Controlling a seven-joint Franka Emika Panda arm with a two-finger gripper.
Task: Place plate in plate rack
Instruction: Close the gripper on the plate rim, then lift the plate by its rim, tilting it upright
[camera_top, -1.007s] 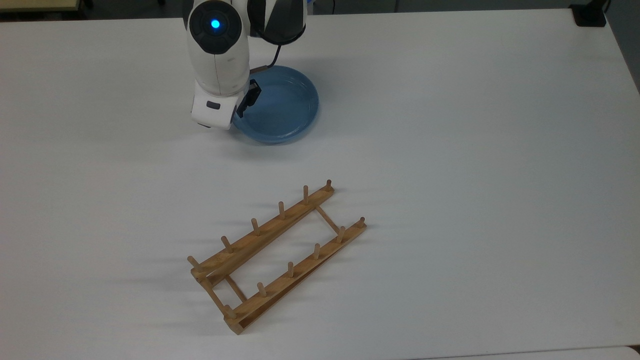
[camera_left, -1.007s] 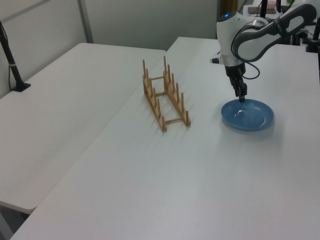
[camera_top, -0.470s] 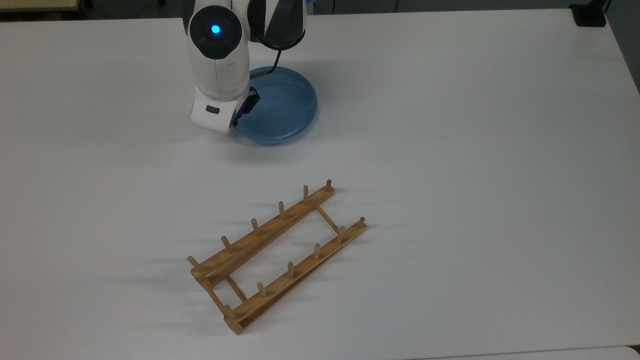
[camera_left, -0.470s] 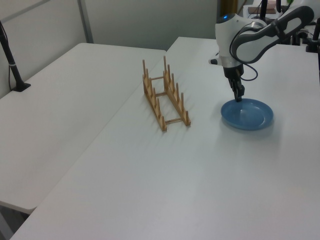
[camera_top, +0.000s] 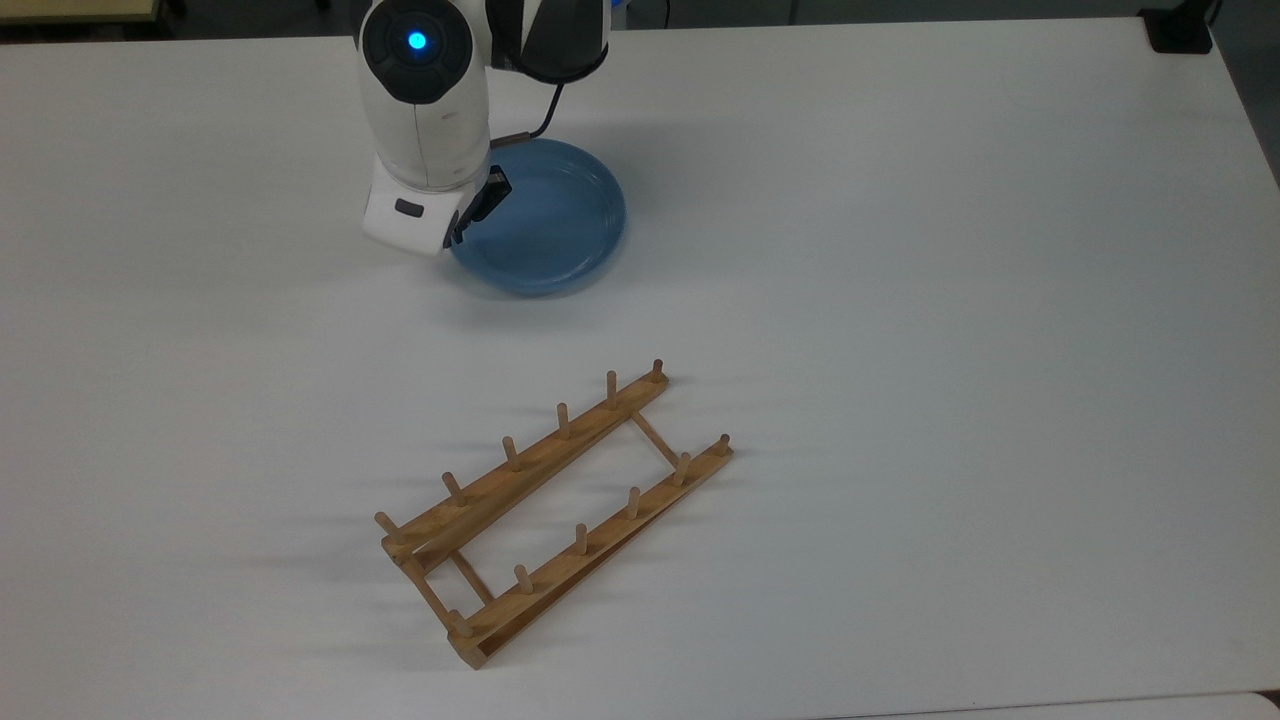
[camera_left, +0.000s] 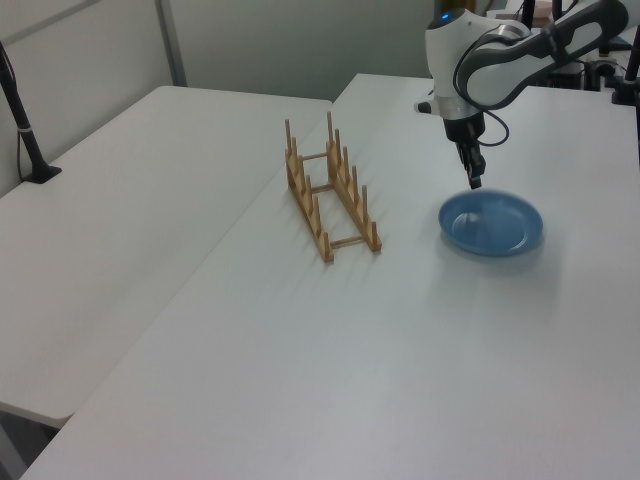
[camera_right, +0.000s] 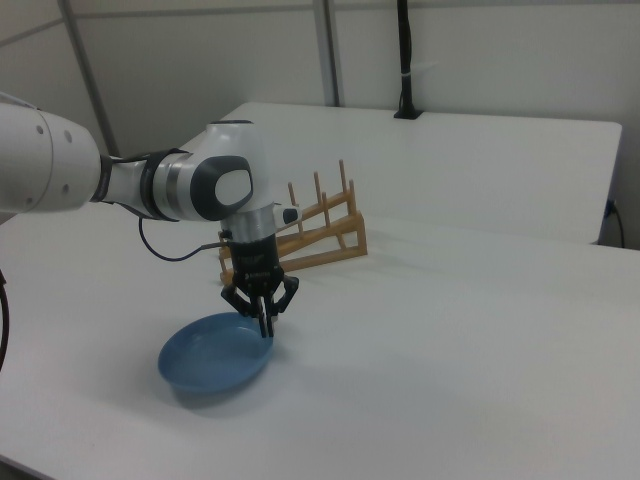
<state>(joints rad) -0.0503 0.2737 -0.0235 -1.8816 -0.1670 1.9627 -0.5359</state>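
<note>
The light-blue plate (camera_top: 548, 222) (camera_left: 492, 222) (camera_right: 212, 362) is near the table's far edge in the top view. It is held by its rim, slightly raised with a shadow beneath it. My gripper (camera_top: 460, 232) (camera_left: 474, 182) (camera_right: 266, 328) points down, shut on the plate's rim on the side toward the top view's left. The wooden plate rack (camera_top: 555, 500) (camera_left: 330, 190) (camera_right: 310, 235) stands on the table with upright pegs and nothing in it. It lies well apart from the plate, toward the top view's bottom.
The white table (camera_top: 950, 350) stretches wide around both things. A black post base (camera_top: 1180, 30) sits at the top view's upper right corner. A second table with a black pole (camera_left: 25, 130) adjoins on the left view's left.
The arm has moved toward the top view's left and risen. The plate has shifted with it and come up off the table.
</note>
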